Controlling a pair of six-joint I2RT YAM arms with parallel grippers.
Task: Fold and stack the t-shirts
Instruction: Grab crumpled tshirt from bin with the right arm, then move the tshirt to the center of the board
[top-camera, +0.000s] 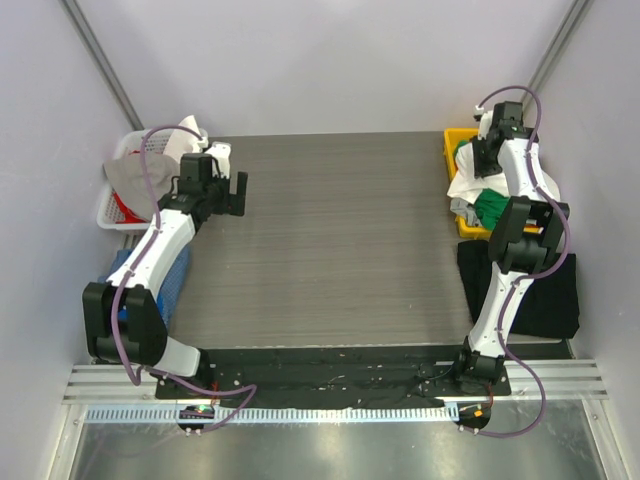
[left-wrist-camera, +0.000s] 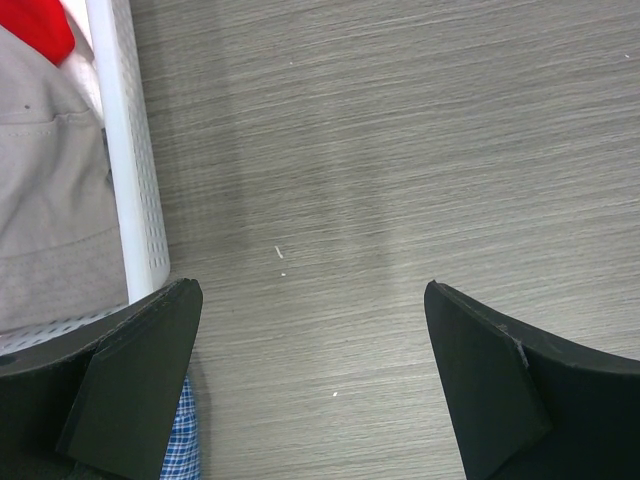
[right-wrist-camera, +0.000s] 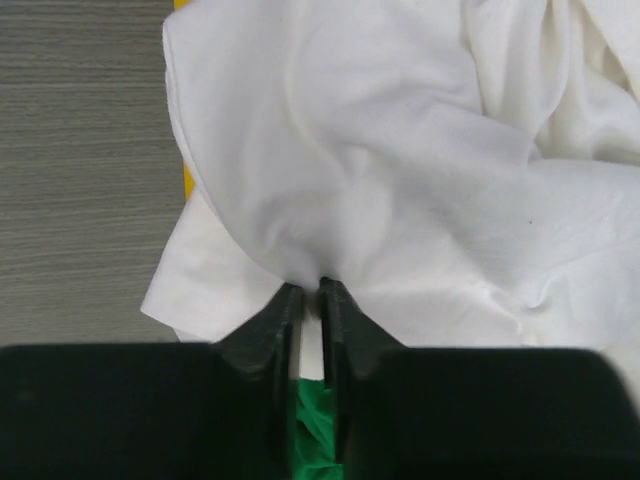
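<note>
Right gripper (right-wrist-camera: 310, 296), jaws pinched on a thin fold of the white t-shirt (right-wrist-camera: 400, 150) in the yellow bin (top-camera: 456, 148), far right. So slight a bite may slip on lifting, or drag the green t-shirt (right-wrist-camera: 310, 445) along. Left gripper (left-wrist-camera: 312, 385) gapes wide.

A grey, wood-grained tabletop (top-camera: 330, 230) fills the middle of a booth, with plain pale walls (top-camera: 330, 60) behind it and on both sides. Slanted metal posts (top-camera: 100, 58) run up the back corners. Aluminium rails (top-camera: 560, 380) cross the near edge. The light is soft and even.
</note>
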